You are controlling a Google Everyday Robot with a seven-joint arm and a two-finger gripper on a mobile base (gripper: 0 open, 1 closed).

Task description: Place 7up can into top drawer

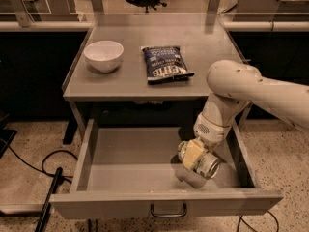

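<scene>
Top drawer (116,204) stands pulled fully out beneath the bench (135,83), its grey interior exposed to the camera and its small dark bar handle (168,210) centred on the front panel. The white arm (251,93) enters from the right edge, bends down past the bench's front right corner and reaches into the drawer opening. The pincer (193,154) is inside the drawer's outline, over the right front part of its floor, clenched on the 7up can (209,166). A pale finger (191,153) lies across the can's side. The can is held tilted well off upright, nearly on its side, with one silver end facing toward the right front corner of the drawer. A dark shadow (189,178) sits on the drawer floor just below and left of the can; cannot tell whether the can touches the floor. The can is near the drawer's right wall and front panel, apart from both. On the bench top: a white bowl (103,55) at left, upright, and a dark blue chip bag (165,64) lying flat near the centre, the two apart. Dark cables (34,166) trail on the speckled floor (19,187) left of the drawer.
</scene>
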